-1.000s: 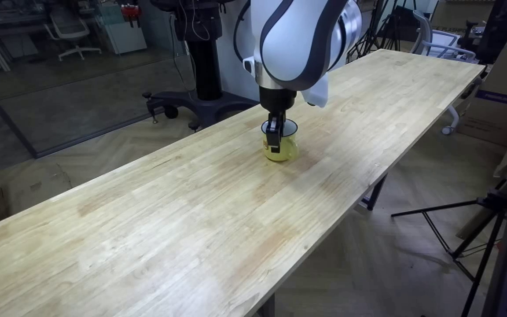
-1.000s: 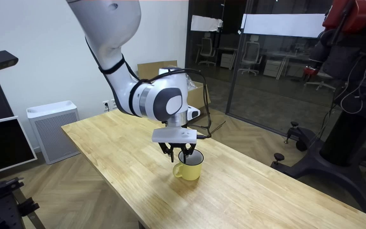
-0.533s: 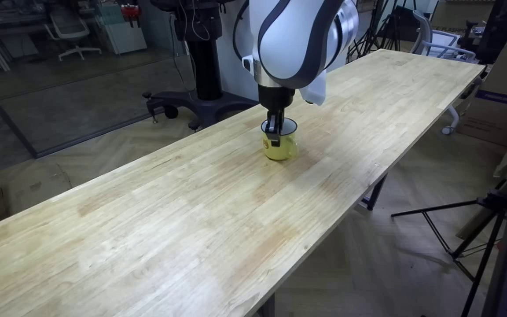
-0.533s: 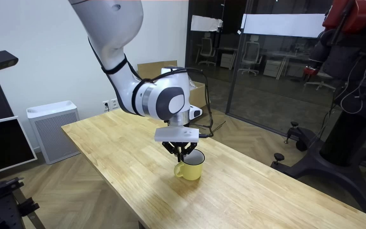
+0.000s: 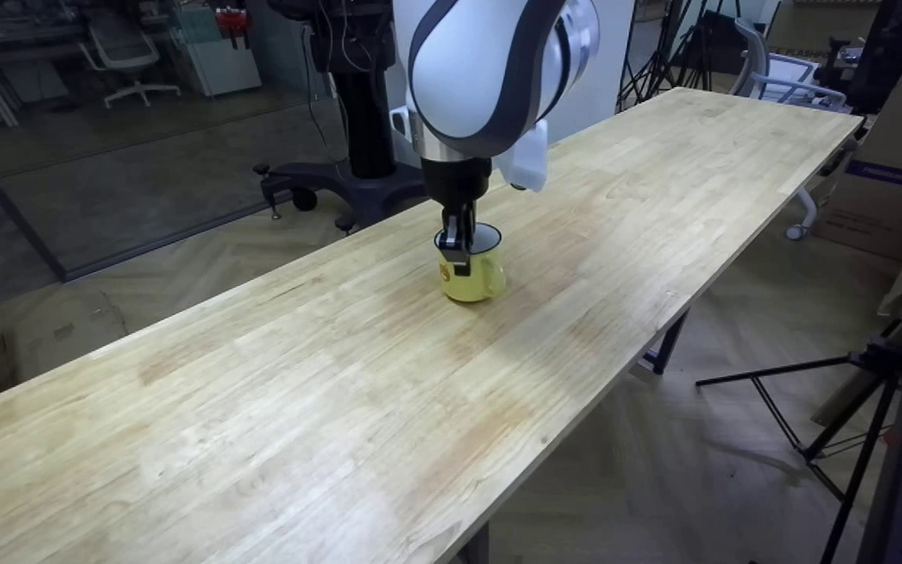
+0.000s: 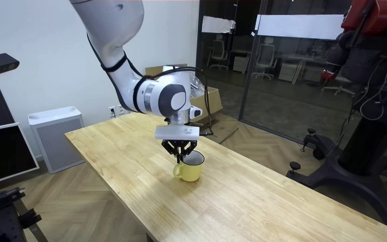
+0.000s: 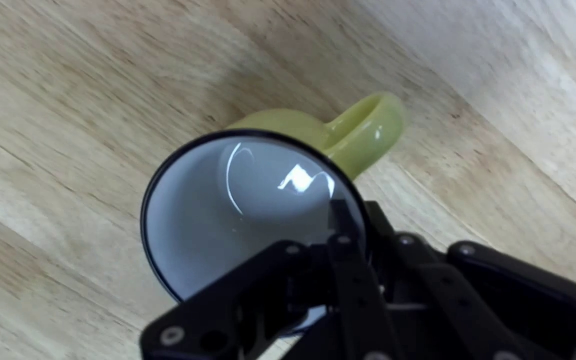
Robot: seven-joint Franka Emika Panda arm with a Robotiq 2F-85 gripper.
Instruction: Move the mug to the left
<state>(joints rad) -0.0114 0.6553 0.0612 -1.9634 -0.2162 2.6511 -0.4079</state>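
The mug (image 5: 486,280) is small and yellow with a white inside and a dark rim. It is about upright over the wooden table in both exterior views (image 6: 190,172); I cannot tell whether its base touches the wood. My gripper (image 6: 180,158) comes down from above and is shut on the mug's wall near the handle. In the wrist view, one finger of the gripper (image 7: 358,220) is inside the mug and one outside, with the rim between them. The mug's handle (image 7: 368,132) sticks out to the upper right there. The gripper also shows at the mug in an exterior view (image 5: 460,265).
The long wooden table (image 5: 326,376) lies under the mug. A dark wheeled stand (image 6: 364,178) is beyond its long edge. A cardboard box (image 6: 210,101) and a white air purifier (image 6: 59,137) stand past its end. A black tripod (image 5: 819,446) stands on the floor.
One second ago the gripper was open around the mug's wall. It has shut on it. Since then the mug and gripper have moved left in both exterior views.
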